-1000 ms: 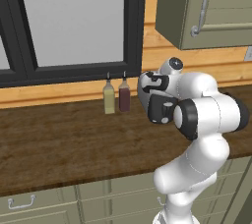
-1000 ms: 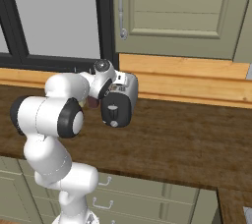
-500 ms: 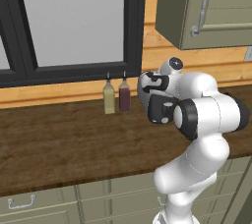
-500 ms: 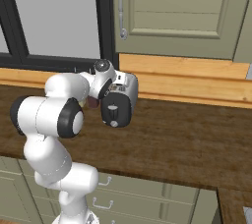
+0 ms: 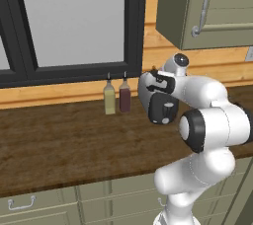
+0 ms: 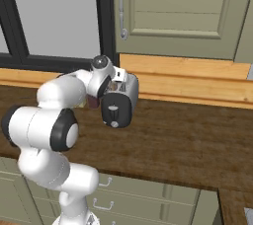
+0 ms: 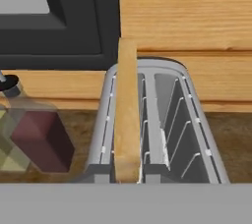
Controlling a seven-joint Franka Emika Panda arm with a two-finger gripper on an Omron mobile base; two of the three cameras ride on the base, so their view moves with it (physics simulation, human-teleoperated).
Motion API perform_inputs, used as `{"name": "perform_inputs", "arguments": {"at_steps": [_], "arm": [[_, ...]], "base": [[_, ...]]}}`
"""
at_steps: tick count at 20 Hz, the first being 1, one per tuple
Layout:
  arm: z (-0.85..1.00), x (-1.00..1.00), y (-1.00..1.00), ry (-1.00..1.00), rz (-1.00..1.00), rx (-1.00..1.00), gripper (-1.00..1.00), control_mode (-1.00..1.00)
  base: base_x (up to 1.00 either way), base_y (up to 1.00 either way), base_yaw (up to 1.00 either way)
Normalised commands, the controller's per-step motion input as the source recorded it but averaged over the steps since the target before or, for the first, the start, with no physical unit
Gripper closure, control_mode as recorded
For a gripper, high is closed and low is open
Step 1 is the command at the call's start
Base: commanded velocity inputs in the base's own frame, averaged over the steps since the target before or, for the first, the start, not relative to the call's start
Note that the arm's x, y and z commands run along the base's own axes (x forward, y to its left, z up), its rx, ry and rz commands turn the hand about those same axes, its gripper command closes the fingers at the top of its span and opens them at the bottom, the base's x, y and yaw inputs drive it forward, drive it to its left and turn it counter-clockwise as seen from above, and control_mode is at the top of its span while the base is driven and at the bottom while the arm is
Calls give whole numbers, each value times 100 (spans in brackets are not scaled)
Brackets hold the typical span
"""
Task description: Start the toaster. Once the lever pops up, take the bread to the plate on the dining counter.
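Hand [image 5: 157, 82] sits over the top of the toaster [image 6: 120, 104], seen from both base cameras; its fingers are hidden behind the wrist and the toaster body, so I cannot tell whether it is released or clenched. In the hand view the fingertips show near the lower edge.

Bread [image 7: 127, 115]: stands on edge in the left slot of the toaster, tan crust edge up, rising well above the slot rim. Its lower part is hidden inside the slot. Right slot shows only its wire guides. The bread is too small to make out from the base cameras, being hidden by the hand.

Toaster: silver top, dark end face with a lever slot and a round knob toward the robot. Lever position is hard to read at this size. No brand mark or writing legible on it.

Just beside the toaster, on its left in the hand view: two bottles, one dark red [image 5: 124, 98], one pale olive [image 5: 109, 99], touching or nearly touching each other, against the back wall. Neither shows a readable label; the olive one is partly cut off in the hand view.

Worktop [image 5: 59, 140]: dark brown wood grain, drawers with handles below. Behind: dark-framed window [image 5: 74, 21]; a grey-green wall cabinet [image 6: 183, 12] with bar handle above.
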Motion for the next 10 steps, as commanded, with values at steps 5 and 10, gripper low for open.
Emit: {"name": "perform_inputs", "arguments": {"at_steps": [5,10], "arm": [[84,-44,25,0,0,-7,100,-100],[88,-44,37,0,0,-8,100,-100]], "base": [[0,0,0],[0,0,0]]}}
